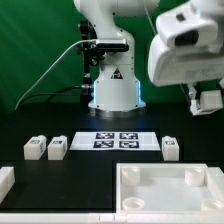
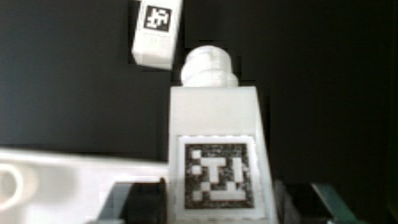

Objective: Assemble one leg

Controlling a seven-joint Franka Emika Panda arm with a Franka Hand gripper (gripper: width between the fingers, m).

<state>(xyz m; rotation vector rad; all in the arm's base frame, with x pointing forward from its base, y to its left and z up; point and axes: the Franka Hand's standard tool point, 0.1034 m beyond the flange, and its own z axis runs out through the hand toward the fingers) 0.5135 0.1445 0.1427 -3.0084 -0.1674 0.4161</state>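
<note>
My gripper [image 1: 205,104] hangs high at the exterior view's right, above the table. In the wrist view the gripper [image 2: 222,206] is shut on a leg [image 2: 215,120], a white block with a square tag on its face and a rounded peg at its far end. The dark fingers [image 2: 135,202] press on both its sides. A second leg [image 2: 157,30] lies on the black table beyond it. The tabletop piece [image 2: 50,180] shows beside the held leg. Three more legs lie on the table in the exterior view, two at the left [image 1: 33,149] [image 1: 57,149] and one at the right [image 1: 171,148].
The marker board [image 1: 120,141] lies at the table's middle before the robot base [image 1: 113,85]. The large white tabletop piece [image 1: 128,178] lies at the front right. Another white part [image 1: 5,181] shows at the front left edge.
</note>
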